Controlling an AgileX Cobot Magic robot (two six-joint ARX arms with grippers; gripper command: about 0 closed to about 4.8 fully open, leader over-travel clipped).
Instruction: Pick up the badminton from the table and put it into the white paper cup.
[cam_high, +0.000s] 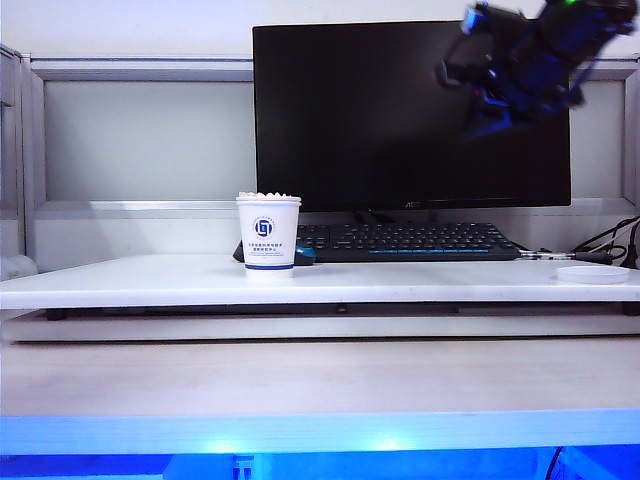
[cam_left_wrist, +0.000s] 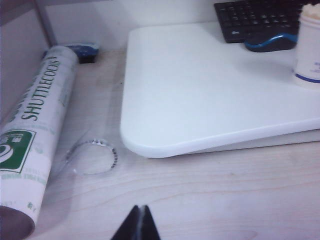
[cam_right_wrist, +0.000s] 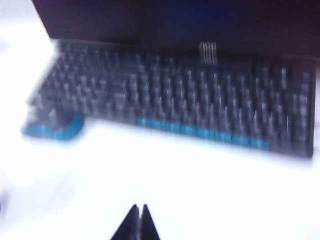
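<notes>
The table (cam_high: 150, 285) is stretching wide across the middle of the exterior view. The white paper cup (cam_high: 268, 234) is standing on it left of centre, the badminton (cam_high: 268, 196) peeking over its rim. The left gripper (cam_left_wrist: 139, 224) is sitting pressed together over pale wood. At upper right, the right gripper (cam_right_wrist: 138, 222) is hanging blurred before the monitor (cam_high: 400, 115), fingers pressed together, gripping nothing.

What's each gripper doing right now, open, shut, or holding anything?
Left gripper: shut, holding nothing, well above the wood-grain surface beside the table.
Right gripper: shut, holding nothing, raised high in front of the monitor.
</notes>
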